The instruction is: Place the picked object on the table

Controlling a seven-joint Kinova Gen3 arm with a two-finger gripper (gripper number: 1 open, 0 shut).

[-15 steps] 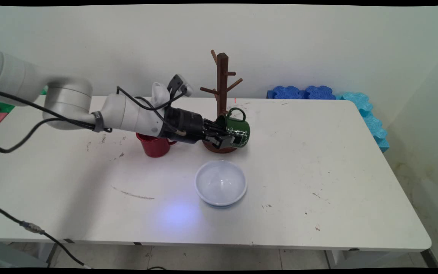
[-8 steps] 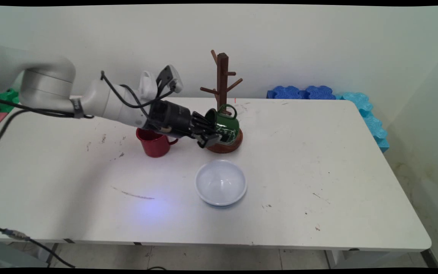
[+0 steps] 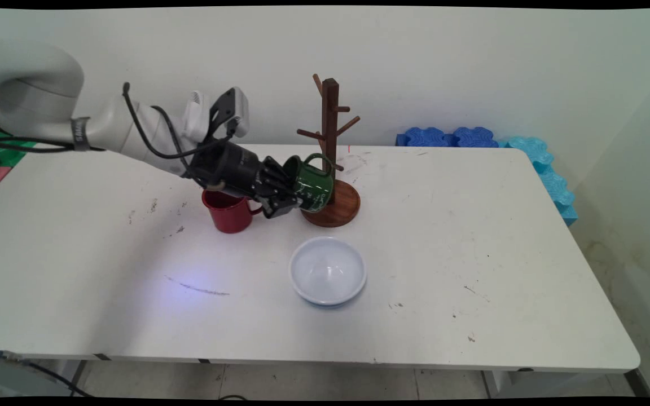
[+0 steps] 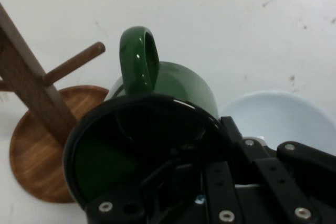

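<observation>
My black gripper (image 3: 288, 194) is shut on the rim of a green mug (image 3: 312, 184), held tipped on its side above the table with its handle upward. In the hand view the green mug (image 4: 157, 124) fills the middle, its dark mouth toward the camera and its handle (image 4: 139, 56) pointing up. The mug hangs just left of the brown wooden mug tree (image 3: 329, 129), close to a low peg (image 4: 73, 62), above the tree's round base (image 4: 31, 145). A red mug (image 3: 228, 211) stands on the table under my wrist.
A white bowl (image 3: 328, 270) sits in front of the mug tree; the bowl (image 4: 278, 121) also shows at the right of the hand view. Blue foam pieces (image 3: 452, 137) lie along the table's far right edge. Black cables hang from the arm.
The gripper has carried the green mug left and slightly up, from in front of the tree's base to its left side. The arm has drawn back toward the left.
</observation>
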